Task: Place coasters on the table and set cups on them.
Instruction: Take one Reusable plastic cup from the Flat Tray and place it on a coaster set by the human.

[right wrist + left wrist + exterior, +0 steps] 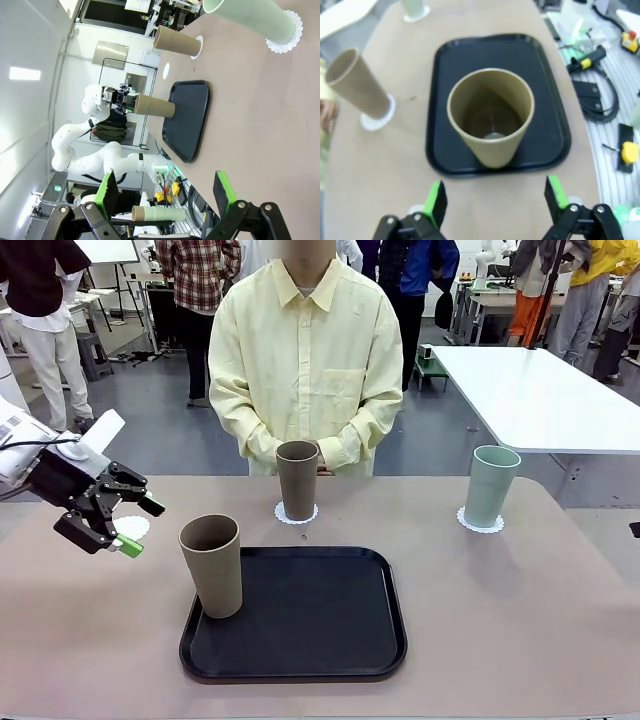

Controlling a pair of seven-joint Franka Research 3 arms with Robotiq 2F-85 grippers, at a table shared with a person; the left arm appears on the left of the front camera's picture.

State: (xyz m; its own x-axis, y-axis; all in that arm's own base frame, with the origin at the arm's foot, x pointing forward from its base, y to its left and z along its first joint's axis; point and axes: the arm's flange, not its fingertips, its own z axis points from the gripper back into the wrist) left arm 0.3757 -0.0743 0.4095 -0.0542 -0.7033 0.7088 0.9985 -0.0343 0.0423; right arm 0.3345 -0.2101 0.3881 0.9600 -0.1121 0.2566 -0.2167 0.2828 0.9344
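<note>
meanwhile both grippers' fingers stood apart, holding nothing — left gripper (128, 525) at nine o'clock of the tan cup (212, 566) on the tray (300, 640); two cups sat on coasters.

Tray (300, 640) sits mid-table (520, 640), near robot's edge. One cup (212, 565) stands on tray's left end. Behind tray, w/ person at far side, 2nd cup (297, 479) on a coaster (283, 514). 3rd cup (490, 485) far right, also on a coaster (466, 522). Spare coaster (134, 527) lies left of tray, just behind left gripper (135, 525).
</note>
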